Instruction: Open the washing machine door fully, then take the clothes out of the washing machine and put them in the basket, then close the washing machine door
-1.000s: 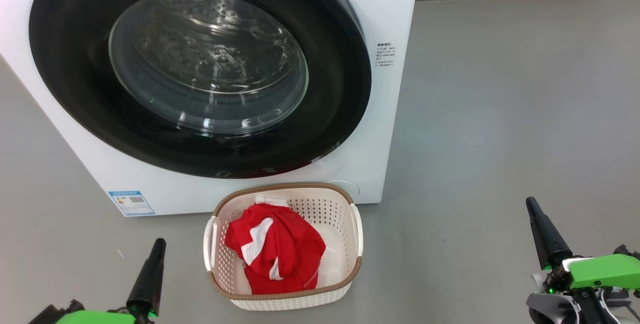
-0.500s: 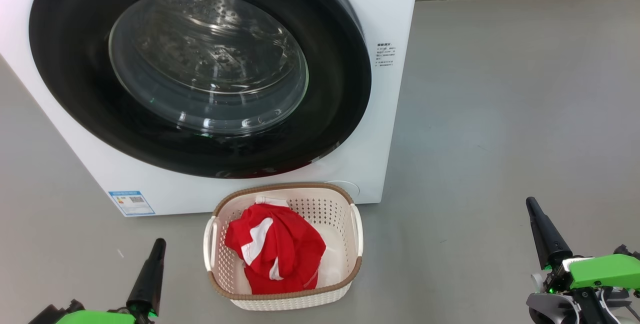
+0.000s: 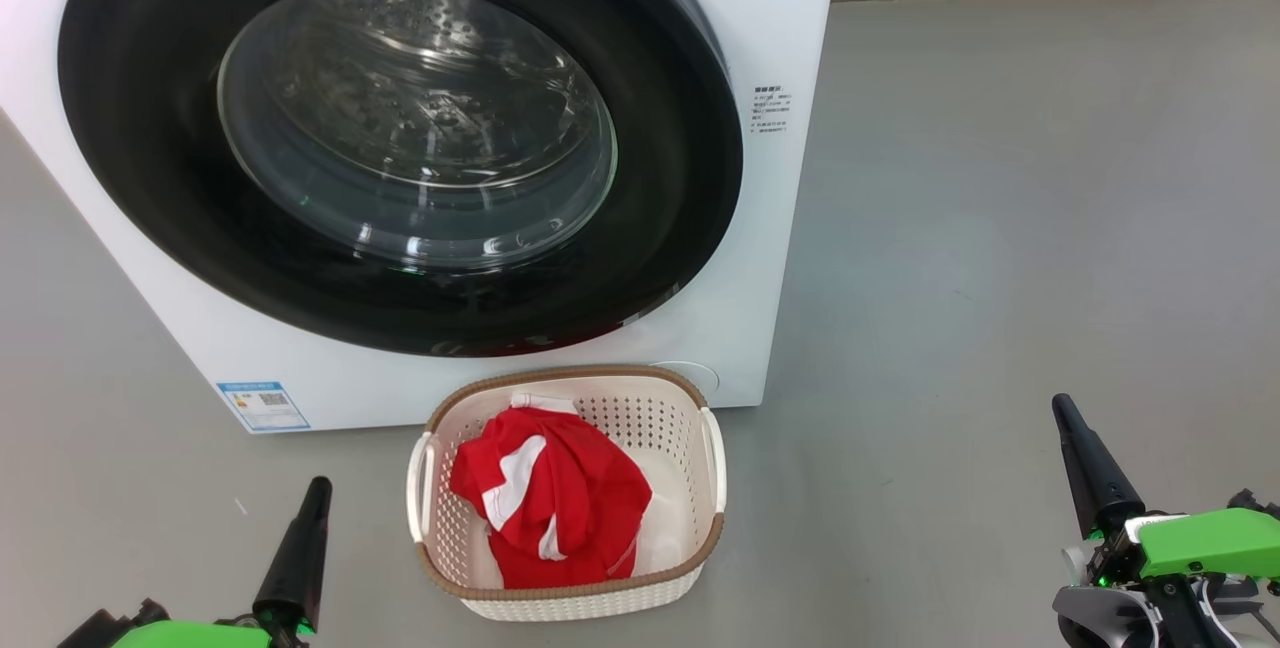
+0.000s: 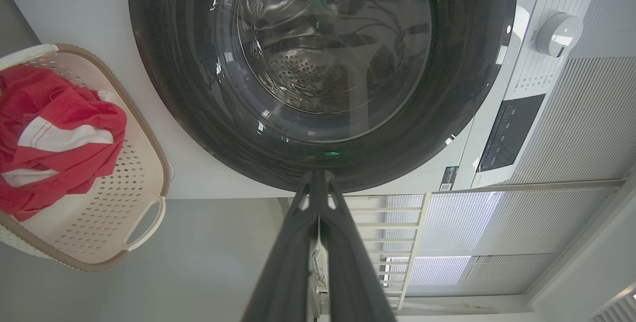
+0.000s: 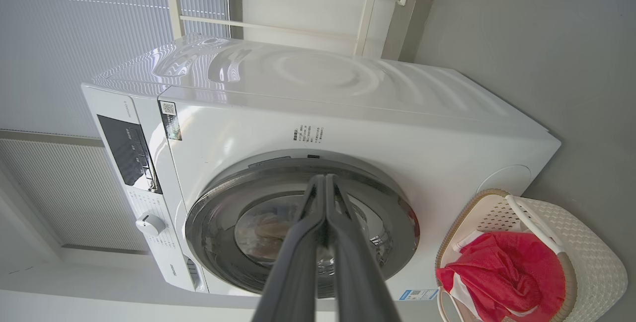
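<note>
Evidently, all three stages of the task are complete, judging from how the things lie. The washing machine door (image 3: 415,128) sits closed against the front of the washing machine (image 3: 780,28), its black rim flat to the white cabinet all round in the right wrist view. Whether the latch has caught cannot be told. The clothes (image 3: 560,498) lie bunched inside the basket (image 3: 560,371), toward its 9 o'clock side, with none of the fabric over the rim. The basket stands on the floor (image 3: 1000,228) just in front of the machine, below the 6 o'clock point of the door. The left gripper (image 3: 315,493) has its two fingers pressed together on nothing and points toward 12 o'clock. The right gripper (image 3: 1066,420) is likewise closed and empty, leaning slightly toward 11 o'clock. Both hang clear of the machine and the basket. The deciding relation is the bearing of the door from each tool. From the left gripper the door lies at 12 to 1 o'clock and the basket at 3 o'clock, near. From the right gripper the door lies at 10 o'clock and the basket at 9 o'clock, well apart. The left arm is therefore the nearer one. Should a confirming push on the door be required, it would probably fall to that arm, using closed fingertips on the black rim rather than the glass.
</note>
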